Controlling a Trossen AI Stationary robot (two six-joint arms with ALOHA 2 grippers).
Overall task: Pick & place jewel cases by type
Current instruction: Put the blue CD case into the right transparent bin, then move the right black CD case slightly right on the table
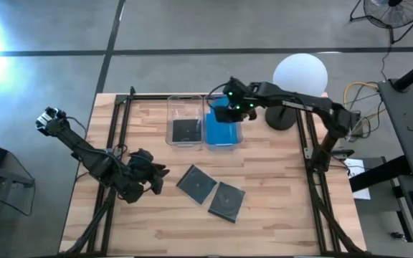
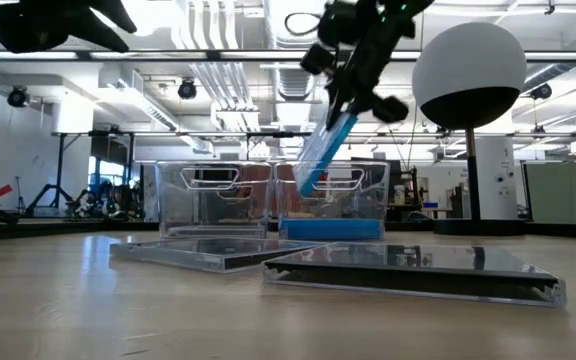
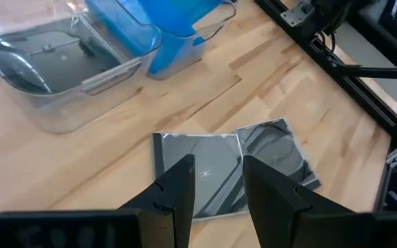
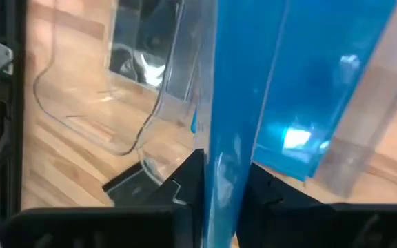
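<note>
Above the right bin (image 1: 223,140), the right gripper (image 2: 340,108) clamps a tilted blue jewel case (image 2: 326,150); lowering it inside the walls before release looks wise. Two dark jewel cases (image 1: 211,191) lie on the worktop (image 1: 278,215) near the left gripper (image 3: 216,186), fingers apart.

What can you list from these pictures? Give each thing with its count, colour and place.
Clear bins: two, side by side at the table's far edge.
Dark jewel cases: two loose on the table, near middle; one more lying in the left bin.
Blue jewel cases: stacked in the right bin; one tilted, held above it.
Lamp: one, white globe, far right.
Table: one, light wood.
Left gripper: fingers open, near the loose cases.
Right gripper: fingers on the tilted blue case.
</note>
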